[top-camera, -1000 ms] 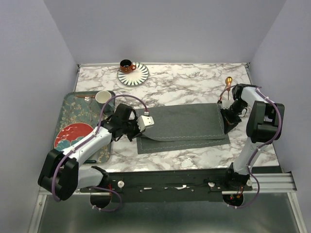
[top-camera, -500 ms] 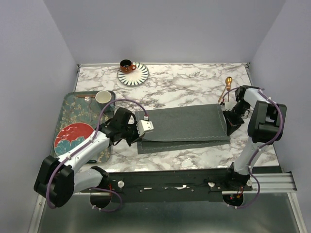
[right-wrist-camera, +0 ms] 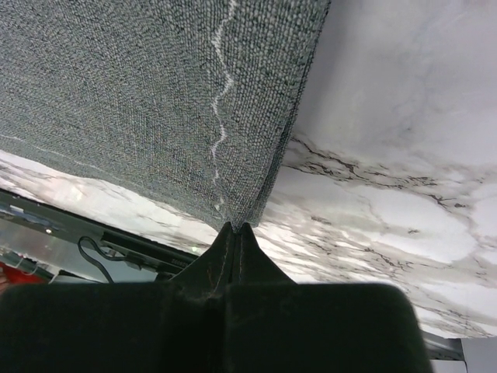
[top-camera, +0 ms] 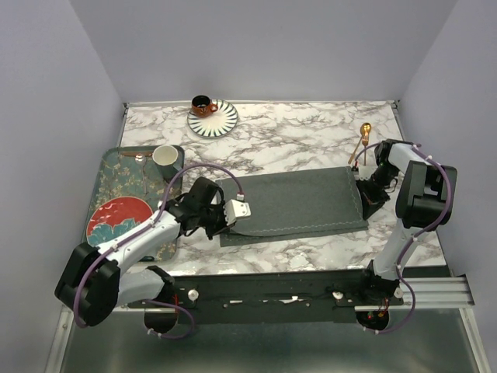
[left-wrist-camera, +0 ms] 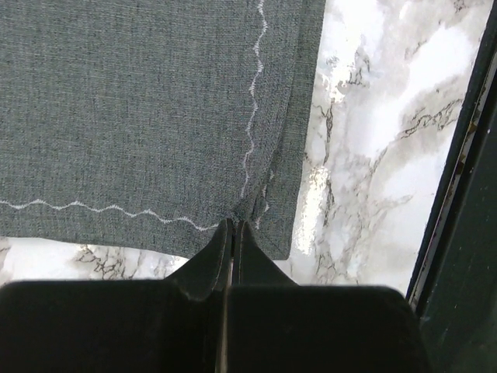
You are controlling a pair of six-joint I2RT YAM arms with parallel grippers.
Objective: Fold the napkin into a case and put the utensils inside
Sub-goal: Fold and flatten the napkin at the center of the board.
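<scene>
The dark grey napkin lies folded across the middle of the marble table, its upper layer a little short of the lower layer's near edge. My left gripper is shut on the upper layer's near left corner, where the white stitched hem meets the tips. At the other end, my right gripper is shut on the near right corner of the napkin. A gold utensil lies on the table just behind the right arm. A thin copper-coloured piece rests on the tray's far end.
An orange cup stands on a striped saucer at the back. On the left, a patterned tray holds a pale cup and a red plate. The table's near edge runs close in front of the napkin.
My left gripper has drawn the upper layer's left corner toward the near edge, so the fold lies flatter and straighter. The right gripper shifted only slightly, still holding its corner.
</scene>
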